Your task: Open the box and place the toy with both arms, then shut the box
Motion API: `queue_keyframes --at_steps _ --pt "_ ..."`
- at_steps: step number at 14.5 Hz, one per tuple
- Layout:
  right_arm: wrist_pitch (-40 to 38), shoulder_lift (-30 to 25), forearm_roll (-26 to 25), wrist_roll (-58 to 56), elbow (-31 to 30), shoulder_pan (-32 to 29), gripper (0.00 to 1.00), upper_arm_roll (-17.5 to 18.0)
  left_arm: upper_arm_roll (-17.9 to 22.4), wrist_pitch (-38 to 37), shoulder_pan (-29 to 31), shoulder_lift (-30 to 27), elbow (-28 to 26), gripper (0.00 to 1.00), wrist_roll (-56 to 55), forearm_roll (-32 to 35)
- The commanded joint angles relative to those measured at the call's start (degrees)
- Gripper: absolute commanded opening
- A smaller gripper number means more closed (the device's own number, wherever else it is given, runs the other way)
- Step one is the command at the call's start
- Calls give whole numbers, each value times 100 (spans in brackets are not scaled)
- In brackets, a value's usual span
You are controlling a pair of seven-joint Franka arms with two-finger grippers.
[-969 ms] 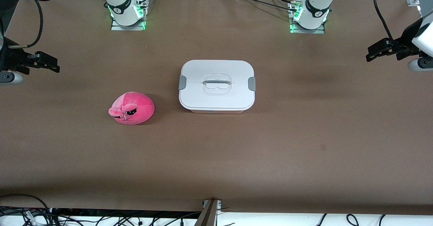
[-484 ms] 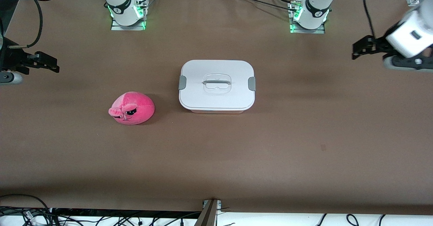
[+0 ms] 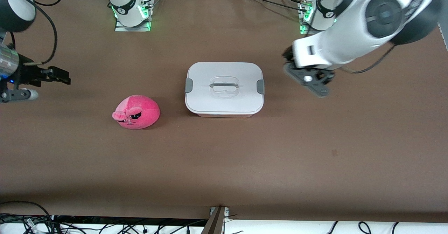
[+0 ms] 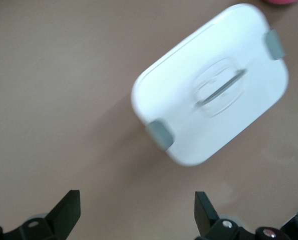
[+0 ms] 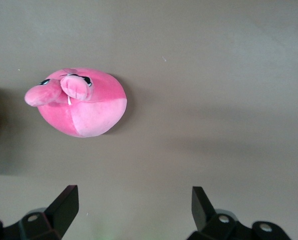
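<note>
The box (image 3: 224, 89) sits closed near the middle of the brown table (image 3: 315, 157), its flat white lid (image 3: 224, 87) seated, a grey side clip (image 3: 260, 86) at each short end and the clear handle (image 3: 224, 84) lying flat on top. The toy (image 3: 136, 111) — a bright pink plush blob with a grumpy black-eyed face — rests on the table beside the box, toward the right arm's end and a little nearer the front camera, well clear of the box.

The left gripper (image 3: 309, 80) hangs over bare table just beside the box's clip at the left arm's end, not touching it. Its wrist view shows the two black fingers (image 4: 68, 210) spread wide with nothing between them, the box (image 4: 214, 85) slanting across that picture (a sliver of pink shows at one corner).

The right gripper (image 3: 57, 75) hovers over the table at the right arm's end, well apart from the toy. Its fingers (image 5: 63, 205) are likewise spread wide and empty — the toy (image 5: 78, 102) lies on the table ahead of them.
</note>
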Motion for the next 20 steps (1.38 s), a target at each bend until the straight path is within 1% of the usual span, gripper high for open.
queue_keyframes --at_steps 1,2,4,6,7,9,11,13,14,15,16,18,19,20 --pt "142 442 173 -15 109 190 100 14 64 655 -693 451 275 100 632 -54" --pt "230 574 261 -6 83 269 100 14 64 885 -982 557 205 100 825 8" --pt "467 829 288 -6 30 480 100 14 64 1159 -1405 628 -5 100 1019 436" --pt "774 953 297 3 -171 735 100 14 46 1789 -1669 873 -172 100 1448 544" --pt "1046 962 297 3 -398 806 100 14 46 2140 -1810 953 -269 100 1642 605" --pt "1556 962 288 3 -873 876 100 14 46 2591 -1776 1129 -462 100 2064 650" --pt "1829 954 288 -23 -1155 877 100 23 55 2811 -1759 1295 -533 100 2565 659" --pt "2058 945 288 -24 -1384 877 100 111 64 2838 -1741 1375 -542 73 2751 659" --pt "2146 936 297 -24 -1472 877 100 137 55 2812 -1750 1376 -629 57 2752 650" --pt "2182 936 297 -24 -1525 877 100 146 55 2769 -1750 1350 -726 44 2734 615" --pt "2182 945 297 -24 -1552 877 100 164 38 2707 -1741 1349 -744 43 2682 528" --pt "2182 919 410 -15 -1630 877 100 208 38 2645 -1785 1358 -753 32 2681 527" --pt "2191 927 594 -6 -1648 877 100 199 29 2628 -1802 1349 -753 21 2673 527" --pt "2200 936 692 -6 -1657 877 100 190 20 2567 -1811 1349 -753 3 2664 527"
